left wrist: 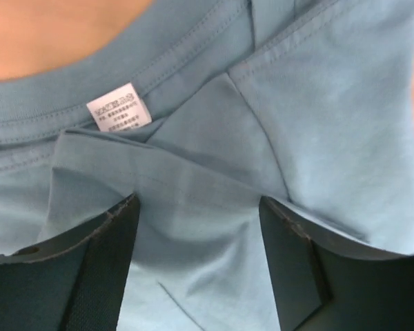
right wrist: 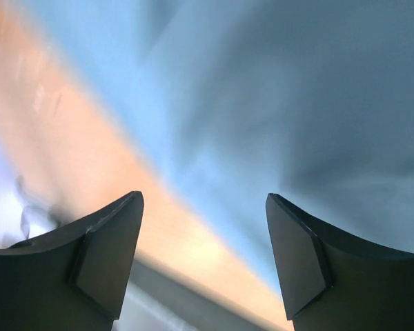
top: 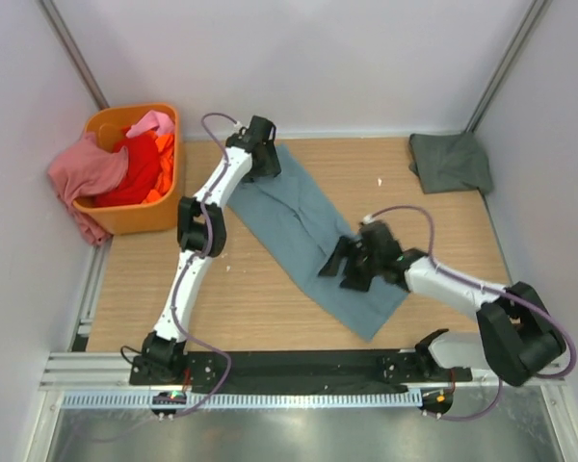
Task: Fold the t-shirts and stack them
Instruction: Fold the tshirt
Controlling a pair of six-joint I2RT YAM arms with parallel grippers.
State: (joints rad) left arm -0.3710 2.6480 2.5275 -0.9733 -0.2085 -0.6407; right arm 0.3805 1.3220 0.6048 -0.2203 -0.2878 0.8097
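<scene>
1. The dusty blue-teal t-shirt (top: 303, 226) lies flat in the middle of the worktop (top: 260, 303), folded into a long narrow band.
2. Its long axis runs diagonally, with the neck end pointing to 11 o'clock and the hem end to 5 o'clock.
3. The left gripper (top: 263, 154) sits over the neck end. In the left wrist view its fingers (left wrist: 107, 255) stand apart above a folded flap just below the collar (left wrist: 159, 62), where a white label (left wrist: 119, 107) shows. I cannot tell whether they touch the cloth.
4. The right gripper (top: 345, 269) is over the shirt's lower half, toward 5 o'clock. Its fingers (right wrist: 107, 255) are spread wide with nothing between them. That view is blurred, showing mostly blue cloth and a strip of wood.
5. A dark grey-green t-shirt (top: 451, 162) lies folded in the far corner at 2 o'clock, well apart from the blue one.
6. An orange basket (top: 140, 217) stands at 10 o'clock, just beside the left arm's elbow. It holds a red t-shirt (top: 135, 173) and an orange t-shirt (top: 164, 159).
7. A pink t-shirt (top: 82, 168) spills over the basket's left rim.
</scene>
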